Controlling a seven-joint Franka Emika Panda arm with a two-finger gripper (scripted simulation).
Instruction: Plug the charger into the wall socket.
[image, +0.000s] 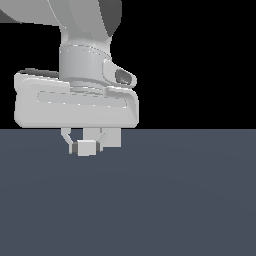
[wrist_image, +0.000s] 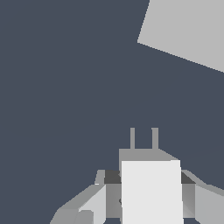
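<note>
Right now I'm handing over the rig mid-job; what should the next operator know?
Gripper: shut on the charger, held just above the floor.
Charger: in the wrist view its two prongs point ahead, away from the fingers.
Wall socket: seen in both views, ahead and off to one side, clear of the prongs.
Done: charger grasped.
Left: line the prongs up with the socket and push in.

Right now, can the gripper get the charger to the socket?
Probably yes: the gripper is shut on the charger, prongs forward, and only bare floor lies between it and the socket.
</note>
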